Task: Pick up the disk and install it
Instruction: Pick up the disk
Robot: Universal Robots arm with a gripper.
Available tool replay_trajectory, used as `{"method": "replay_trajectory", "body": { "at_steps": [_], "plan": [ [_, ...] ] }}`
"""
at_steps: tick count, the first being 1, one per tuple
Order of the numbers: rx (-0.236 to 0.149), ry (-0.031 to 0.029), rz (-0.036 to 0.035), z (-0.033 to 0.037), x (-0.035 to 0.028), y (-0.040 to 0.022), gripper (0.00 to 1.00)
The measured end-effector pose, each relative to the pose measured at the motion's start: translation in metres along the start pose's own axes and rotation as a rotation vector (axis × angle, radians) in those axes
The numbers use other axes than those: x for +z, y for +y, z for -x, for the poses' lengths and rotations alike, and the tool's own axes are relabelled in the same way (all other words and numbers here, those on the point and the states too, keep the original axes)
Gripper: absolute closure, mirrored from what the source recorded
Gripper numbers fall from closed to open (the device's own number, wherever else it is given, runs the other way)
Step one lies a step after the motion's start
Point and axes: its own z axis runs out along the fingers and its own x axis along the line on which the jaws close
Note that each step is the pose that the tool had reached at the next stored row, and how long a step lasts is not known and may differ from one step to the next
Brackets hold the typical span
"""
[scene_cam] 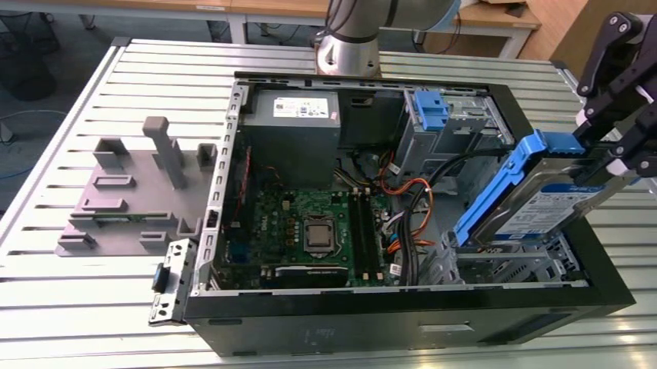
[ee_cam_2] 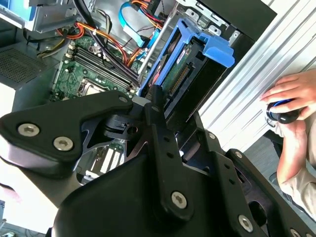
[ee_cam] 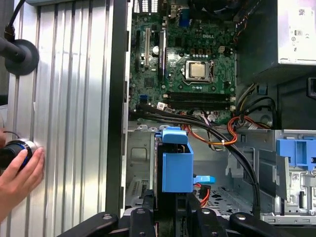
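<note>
The disk (scene_cam: 555, 206), a silver drive with a blue-and-white label in a blue carrier bracket (scene_cam: 498, 192), hangs tilted over the metal drive bay (scene_cam: 503, 269) at the front corner of the open computer case, on the exterior view's right. Its lower end reaches down into the bay. My gripper (scene_cam: 608, 154) is shut on the disk's raised end. In the second wrist view the disk (ee_cam_2: 190, 64) shows edge-on beyond a black finger (ee_cam_2: 157, 111). In the first wrist view the blue carrier (ee_cam: 177, 165) stands just past my gripper (ee_cam: 170, 205).
Inside the case lie the motherboard (scene_cam: 308, 231), orange and black cables (scene_cam: 411, 200), a grey power supply box (scene_cam: 292, 108) and a tall blue latch (scene_cam: 431, 108). A grey fixture (scene_cam: 134, 192) stands on the slatted table. A person's hand (ee_cam: 17, 177) rests on a round knob beside the case.
</note>
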Motion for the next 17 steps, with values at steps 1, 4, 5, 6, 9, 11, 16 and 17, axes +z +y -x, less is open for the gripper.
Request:
{"method": "replay_trajectory", "body": {
  "at_steps": [1, 4, 5, 6, 9, 11, 16, 17],
  "plan": [
    [-0.005, 0.0001, 0.0002, 0.0000, 0.0005, 0.0000, 0.65],
    [-0.008, 0.0004, 0.0003, 0.0006, 0.0017, -0.0001, 0.65],
    [-0.009, 0.0004, 0.0004, 0.0012, 0.0022, -0.0002, 0.65],
    [-0.009, 0.0004, 0.0004, 0.0020, 0.0026, -0.0002, 0.65],
    [-0.009, 0.0005, 0.0004, 0.0042, 0.0039, -0.0003, 0.65],
    [-0.009, 0.0004, 0.0004, 0.0042, 0.0055, -0.0004, 0.65],
    [-0.009, 0.0006, 0.0004, 0.0043, 0.0086, -0.0013, 0.65],
    [-0.009, 0.0007, 0.0004, 0.0042, 0.0088, -0.0020, 0.65]
  ]
}}
